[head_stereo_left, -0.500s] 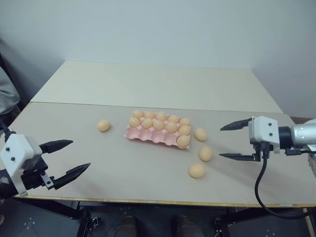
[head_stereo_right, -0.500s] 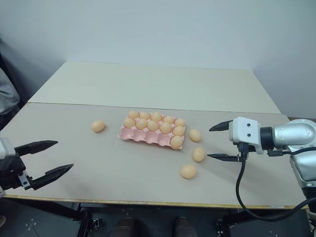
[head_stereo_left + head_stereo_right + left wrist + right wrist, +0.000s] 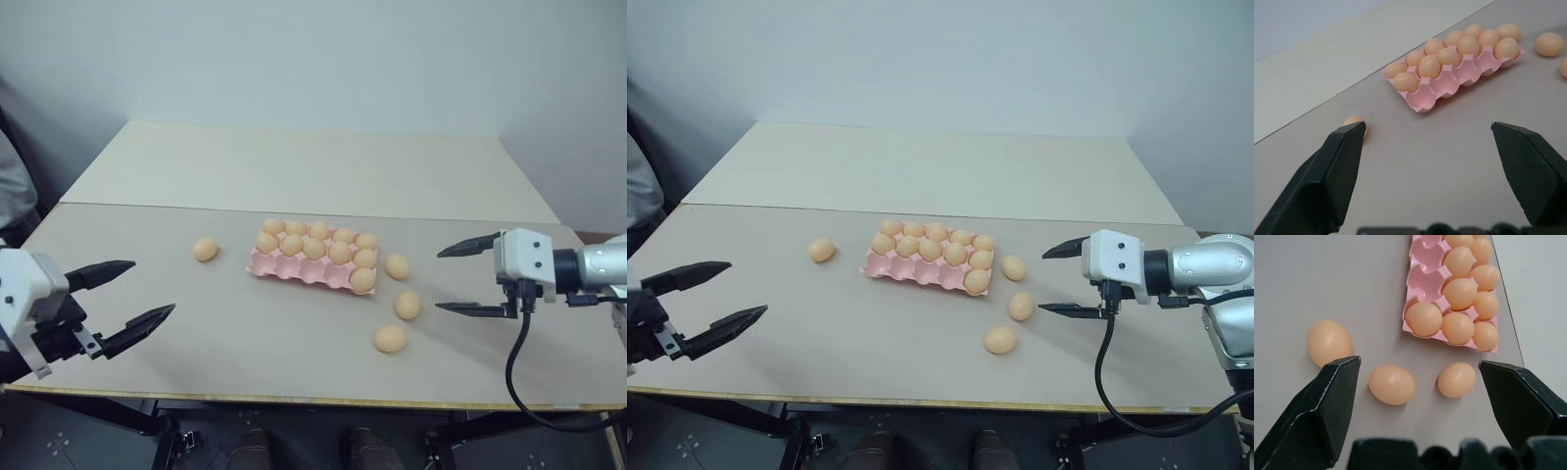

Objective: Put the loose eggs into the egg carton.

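Eggs fill most of the pink egg carton [image 3: 312, 257] at frame centre; three loose eggs [image 3: 408, 305] lie right of it, one egg [image 3: 205, 249] left. Left gripper [image 3: 120, 299] and right gripper [image 3: 468, 277] hover, fingers spread, empty.

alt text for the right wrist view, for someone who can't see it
Three loose eggs lie on the table beyond the open right gripper. Behind them the pink egg carton holds eggs, with empty cups along one side.
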